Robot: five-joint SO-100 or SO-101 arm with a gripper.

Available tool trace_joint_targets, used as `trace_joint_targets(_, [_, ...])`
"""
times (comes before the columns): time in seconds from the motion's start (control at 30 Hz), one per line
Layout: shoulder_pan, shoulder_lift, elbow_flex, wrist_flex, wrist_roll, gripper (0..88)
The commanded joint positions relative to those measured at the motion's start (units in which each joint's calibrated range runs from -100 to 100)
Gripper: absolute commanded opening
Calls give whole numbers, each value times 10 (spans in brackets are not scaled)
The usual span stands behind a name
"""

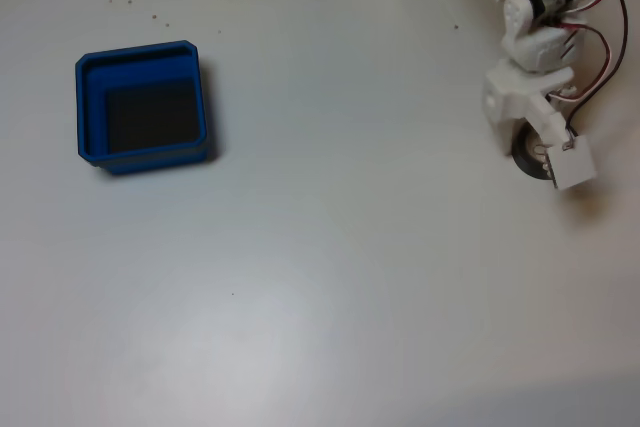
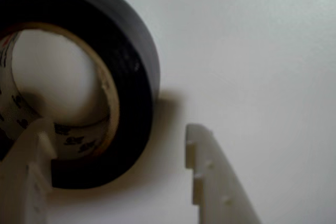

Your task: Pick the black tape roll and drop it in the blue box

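Fixed view: blue box (image 1: 143, 102) at left on the white desk (image 1: 330, 277), well apart from the end effector (image 1: 535, 152) at right, lowered over the black tape roll (image 1: 524, 159). Wrist view: black tape roll (image 2: 126, 77) flat on desk; end effector (image 2: 118, 148) fingers apart, one finger (image 2: 29, 182) inside the core, the other (image 2: 210, 177) outside the ring.

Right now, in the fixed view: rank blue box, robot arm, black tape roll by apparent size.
1. Robot arm: largest in extent, though cut off by the frame edge.
2. Blue box: smaller than the arm.
3. Black tape roll: smallest, mostly hidden under the hand.
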Motion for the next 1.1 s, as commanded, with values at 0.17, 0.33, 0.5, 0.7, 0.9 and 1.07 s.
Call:
trace_joint_targets(0.17, [6,-5,-37,-9,-2,230])
trace_joint_targets(0.33, [6,-5,-36,-9,-2,230])
trace_joint_targets(0.5, [5,3,-38,-12,-2,230])
trace_joint_targets(0.7, [5,18,-37,-24,-2,230])
trace_joint_targets(0.9, [5,22,-38,-24,-2,228])
trace_joint_targets(1.07, [5,22,-37,-25,-2,224])
